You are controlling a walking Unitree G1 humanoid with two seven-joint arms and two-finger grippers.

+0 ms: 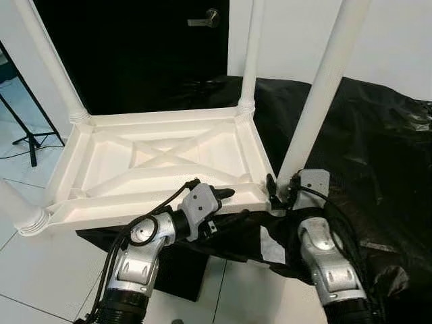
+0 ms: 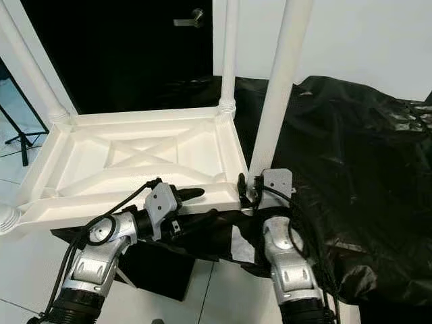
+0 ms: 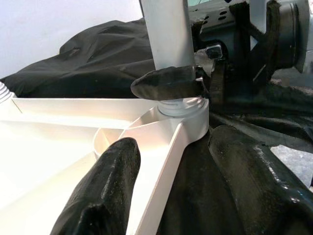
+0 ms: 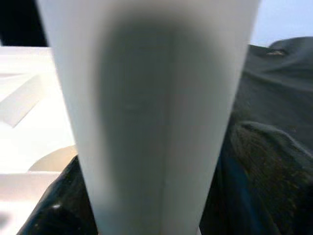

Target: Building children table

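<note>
Left eye view: a white children's table top (image 1: 162,162) lies upside down, its ribbed underside with crossed braces facing up, resting partly on a black sheet (image 1: 378,155) that spreads to the right. Four white legs stand up from its corners: far left leg (image 1: 50,61), far right leg (image 1: 252,50), near right leg (image 1: 324,88) and near left leg (image 1: 20,209). The left gripper (image 1: 226,202) reaches in from the near side, one finger above the near rim of the table top and one below it, open around that rim. The right gripper (image 1: 283,189) sits at the foot of the near right leg, closed around it. A dark door with a lever handle (image 1: 206,20) stands beyond, and a black stand (image 1: 27,131) is on the tiled floor (image 1: 47,270) at the far left.

Right eye view: same arrangement; the right gripper's fingers flank the base of the near right leg just above the corner socket.

Left wrist view: the left gripper's fingers (image 3: 105,191) straddle the white rim, one on the ribbed side, the other on the sheet side. Ahead, a finger of the right gripper presses on the leg just above its threaded collar (image 3: 183,105).

Right wrist view: the leg stands close and blurred between the right gripper's dark fingers (image 4: 259,176)
</note>
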